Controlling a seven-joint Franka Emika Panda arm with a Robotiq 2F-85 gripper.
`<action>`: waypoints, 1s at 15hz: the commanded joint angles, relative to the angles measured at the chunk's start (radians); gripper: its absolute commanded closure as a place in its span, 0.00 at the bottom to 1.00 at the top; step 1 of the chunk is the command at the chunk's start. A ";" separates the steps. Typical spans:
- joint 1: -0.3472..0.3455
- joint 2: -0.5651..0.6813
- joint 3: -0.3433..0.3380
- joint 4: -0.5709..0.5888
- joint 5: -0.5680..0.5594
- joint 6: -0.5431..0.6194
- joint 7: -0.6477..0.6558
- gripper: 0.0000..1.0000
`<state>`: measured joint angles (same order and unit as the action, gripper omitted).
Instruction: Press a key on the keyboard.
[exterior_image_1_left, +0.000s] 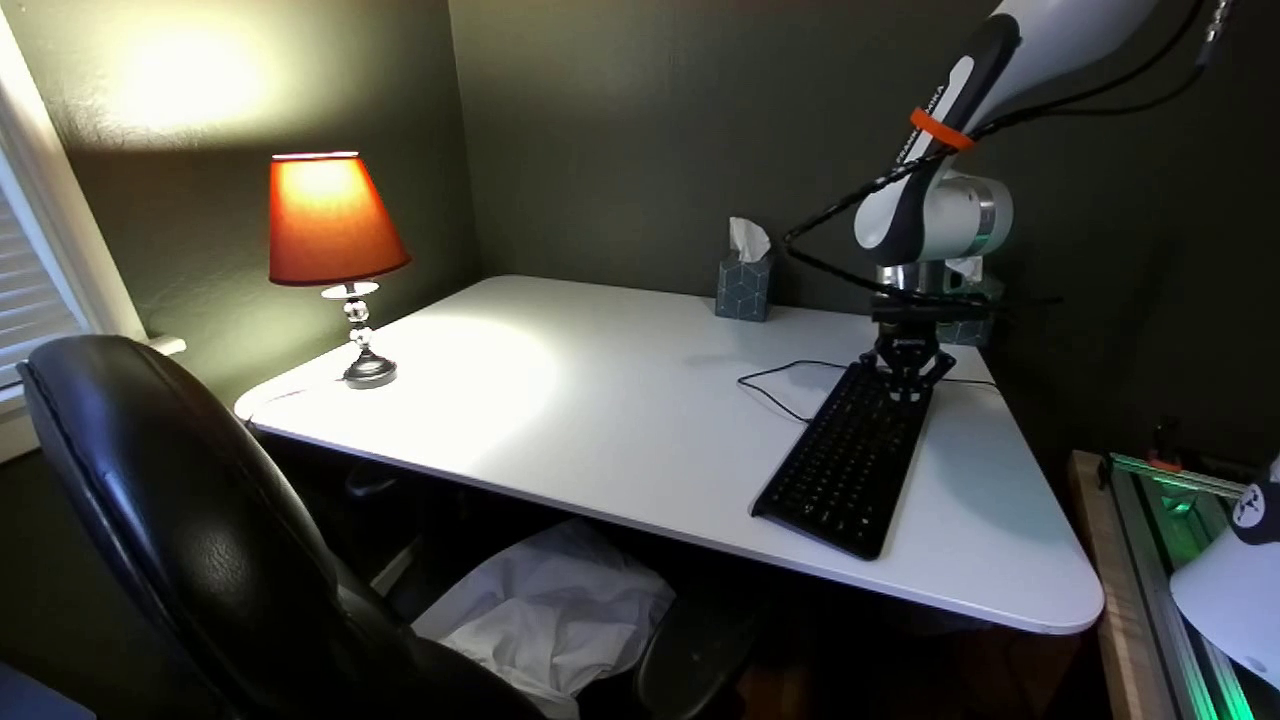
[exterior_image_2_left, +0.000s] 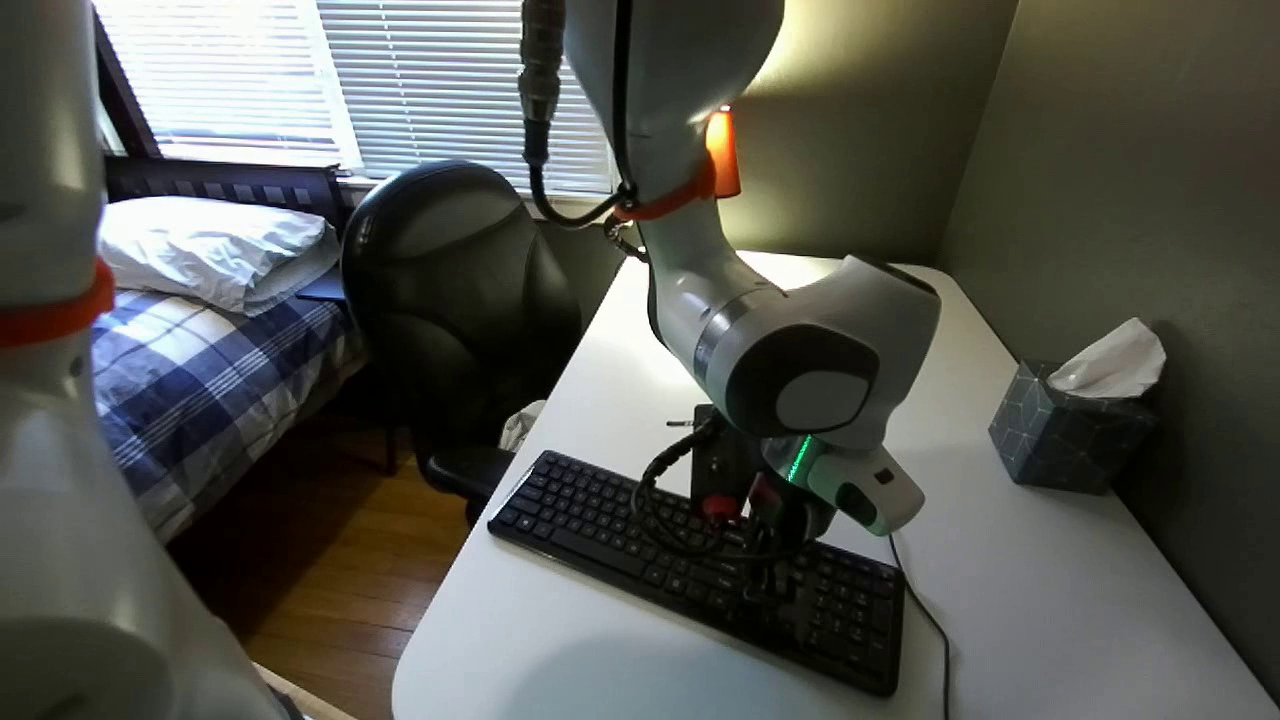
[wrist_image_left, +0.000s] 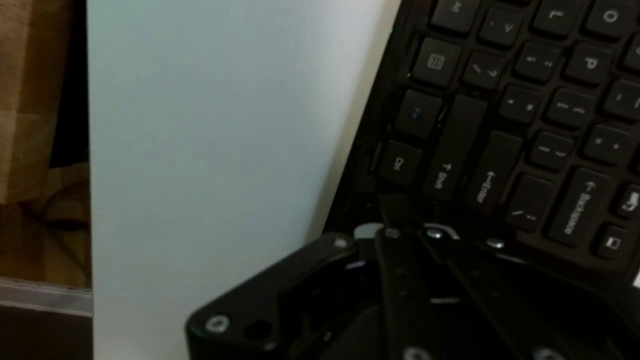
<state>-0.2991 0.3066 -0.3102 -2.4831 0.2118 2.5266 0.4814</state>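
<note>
One black chair (exterior_image_1_left: 190, 500) at far left in an exterior view, off the front edge of the white tabletop (exterior_image_1_left: 620, 390), with the wall (exterior_image_1_left: 640, 150) along the back edge. Next, a lit red lamp (exterior_image_1_left: 335, 225), near the left front corner. Then a grey tissue box (exterior_image_1_left: 742, 290) by the back edge, right of its middle.

Farther right, the keyboard (exterior_image_1_left: 850, 460), lying flat near the right edge, one end close to the front edge, the other toward the back right corner. Looks like the step of aiming at a key, perhaps of pressing one already. Calls next for a short, light push straight down onto a single key, then a straight lift. Risks catching two neighbouring keys, or nudging the keyboard along the tabletop.

Toward that farther end, the pincer (exterior_image_1_left: 905, 396), pointing down. Appears drawn together, tip against tip, with nothing seen in its hold. Cannot tell touching from hovering in the wrist view, with the Ctrl key (wrist_image_left: 399, 163) just beside the dark front of the pincer and the keys beneath hidden.

Last, a second tissue box (exterior_image_1_left: 968, 332), partly hidden behind the arm (exterior_image_1_left: 965, 215), near the back right corner.
</note>
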 joint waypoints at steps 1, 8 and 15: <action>0.009 0.024 0.001 0.024 0.033 -0.029 -0.020 1.00; 0.010 0.028 0.002 0.034 0.032 -0.041 -0.017 1.00; 0.015 0.022 -0.004 0.034 0.023 -0.049 -0.010 1.00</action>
<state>-0.2961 0.3195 -0.3070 -2.4633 0.2130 2.5096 0.4814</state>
